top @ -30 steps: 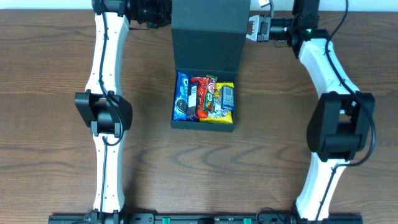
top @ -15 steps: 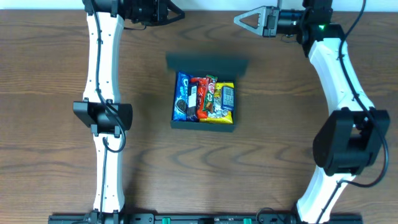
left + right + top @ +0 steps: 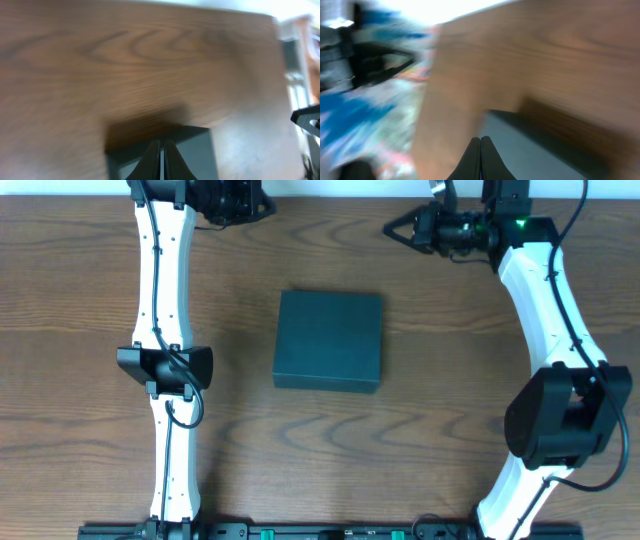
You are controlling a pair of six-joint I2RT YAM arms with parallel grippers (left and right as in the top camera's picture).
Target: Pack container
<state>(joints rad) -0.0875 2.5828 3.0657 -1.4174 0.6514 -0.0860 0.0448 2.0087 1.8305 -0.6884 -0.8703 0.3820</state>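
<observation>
The container (image 3: 328, 340) is a dark blue-black square box lying in the middle of the table with its lid flat down, so its contents are hidden. My left gripper (image 3: 266, 202) hovers at the far left, shut and empty, well behind the box. My right gripper (image 3: 389, 228) is at the far right, also shut and empty, apart from the box. In the blurred left wrist view the shut fingertips (image 3: 161, 146) point over the container (image 3: 197, 150). The right wrist view, also blurred, shows my shut gripper (image 3: 481, 141) above the container (image 3: 540, 152).
The brown wooden table (image 3: 90, 300) surrounds the box on all sides. Its far edge runs along the top of the overhead view, just behind both grippers. Both white arms (image 3: 165, 300) stretch up the left and right sides from bases at the front edge.
The lid, standing upright a second ago, has dropped shut over the snack packets. Both grippers have stayed near the far edge.
</observation>
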